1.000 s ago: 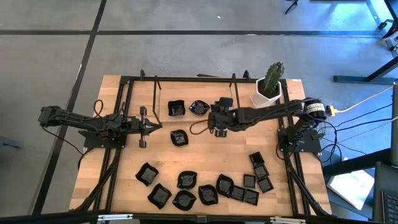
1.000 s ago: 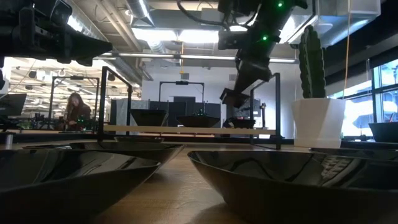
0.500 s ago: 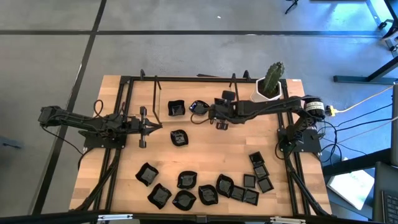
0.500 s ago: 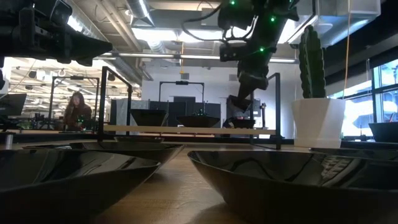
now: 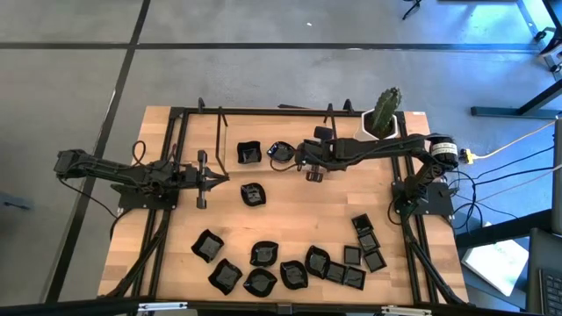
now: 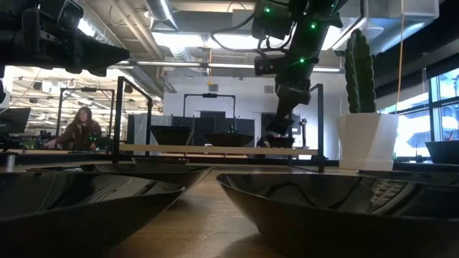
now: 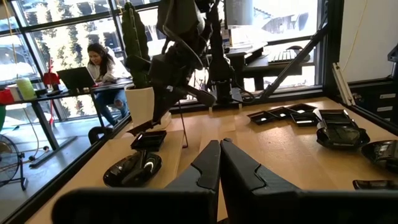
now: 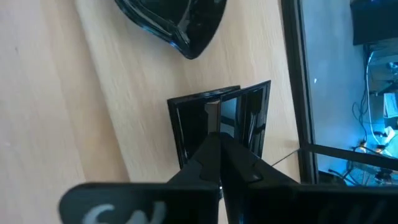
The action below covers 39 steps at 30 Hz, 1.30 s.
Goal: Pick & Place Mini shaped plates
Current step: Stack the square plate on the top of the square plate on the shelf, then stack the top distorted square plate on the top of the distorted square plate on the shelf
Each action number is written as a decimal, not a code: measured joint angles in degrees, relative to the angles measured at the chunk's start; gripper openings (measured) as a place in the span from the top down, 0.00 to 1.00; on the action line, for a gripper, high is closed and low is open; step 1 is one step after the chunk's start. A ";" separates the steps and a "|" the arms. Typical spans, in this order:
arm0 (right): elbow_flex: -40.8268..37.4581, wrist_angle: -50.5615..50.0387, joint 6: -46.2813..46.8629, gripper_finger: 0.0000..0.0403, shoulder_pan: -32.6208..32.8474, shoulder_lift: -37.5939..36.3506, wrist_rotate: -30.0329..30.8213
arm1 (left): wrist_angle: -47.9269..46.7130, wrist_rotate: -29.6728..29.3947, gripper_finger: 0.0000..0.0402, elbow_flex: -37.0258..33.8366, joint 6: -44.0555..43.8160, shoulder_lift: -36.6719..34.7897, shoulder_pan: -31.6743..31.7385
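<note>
Right gripper (image 8: 219, 144) — jaws pressed together, holding a tilted square mini plate by its edge — hangs over a square mini plate (image 8: 219, 121) lying on the worktop (image 8: 56, 106), directly beyond its tips.

Closed left end effector (image 7: 219, 144) over wooden table (image 7: 280, 146), black mini plates (image 7: 132, 169) around, cactus pot (image 7: 143, 104) beyond.

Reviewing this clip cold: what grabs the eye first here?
The scatter of glossy black mini plates along the table's near edge stands out first. Next, the right gripper, shut, stretched across the far side over a square plate. The white pot with a cactus sits at the far right corner.
</note>
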 joint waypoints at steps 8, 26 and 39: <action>-0.01 -0.70 -0.58 1.00 -1.07 0.55 -1.42 | -0.18 0.00 0.98 0.00 0.00 -0.02 0.02; -0.02 -0.46 -1.25 0.86 -1.05 1.05 -2.89 | -0.29 0.00 0.98 0.00 -0.02 0.00 0.01; 4.82 -1.03 -2.71 0.79 1.04 -1.46 -12.92 | -0.31 0.00 0.98 0.00 0.02 0.00 0.00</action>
